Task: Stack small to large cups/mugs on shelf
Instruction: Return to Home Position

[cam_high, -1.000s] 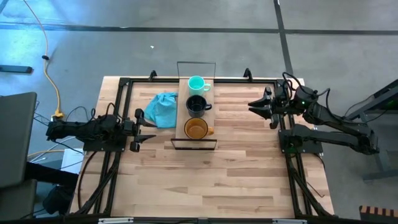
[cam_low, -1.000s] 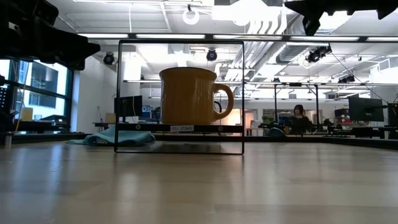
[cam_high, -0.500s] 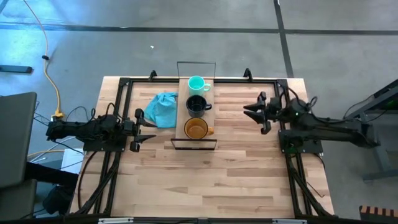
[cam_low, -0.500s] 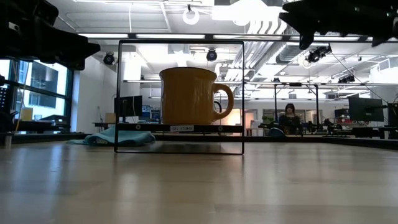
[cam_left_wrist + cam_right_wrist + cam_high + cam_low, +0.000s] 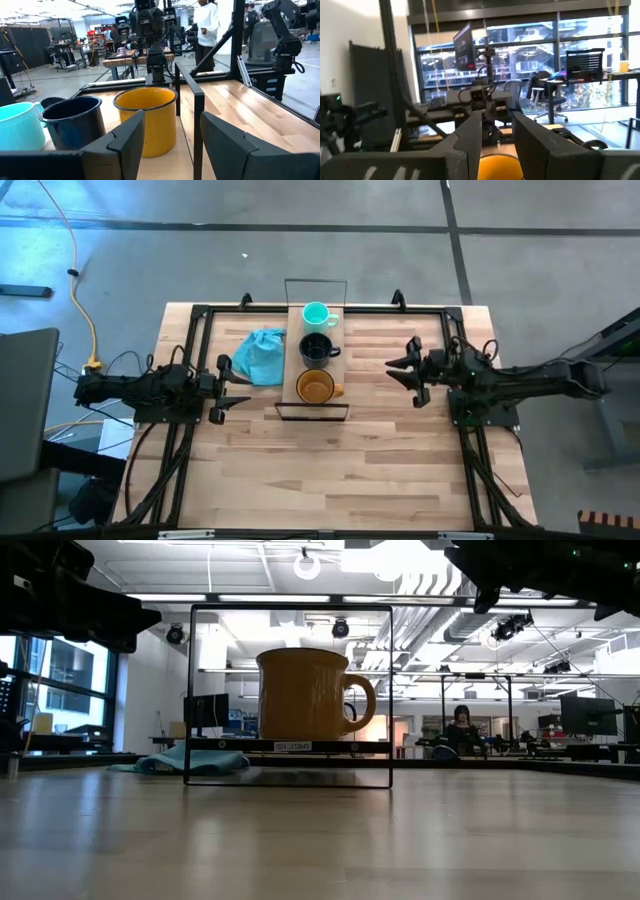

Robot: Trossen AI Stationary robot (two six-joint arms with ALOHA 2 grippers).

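Observation:
Three mugs stand on their bases in a row on the light-wood shelf (image 5: 300, 330). The teal mug (image 5: 317, 314) is at the far end, the black mug (image 5: 317, 349) in the middle and the amber mug (image 5: 317, 388) at the near end. My left gripper (image 5: 236, 389) is open, left of the shelf near the amber mug (image 5: 146, 117). My right gripper (image 5: 398, 372) is open and raised above the table, right of the shelf and pointing at the amber mug (image 5: 500, 167). In the low view the amber mug (image 5: 305, 695) hides the other two.
A light blue cloth (image 5: 261, 355) lies on the table left of the shelf, between it and my left gripper. The shelf's thin black wire frame (image 5: 190, 690) stands up at both ends. Bare tabletop (image 5: 330, 470) stretches toward the near edge. A person (image 5: 207, 25) stands beyond the table.
My right gripper has swung toward the table's near edge and leftward, closer to the amber mug, staying open. The mugs, shelf and cloth have kept still.

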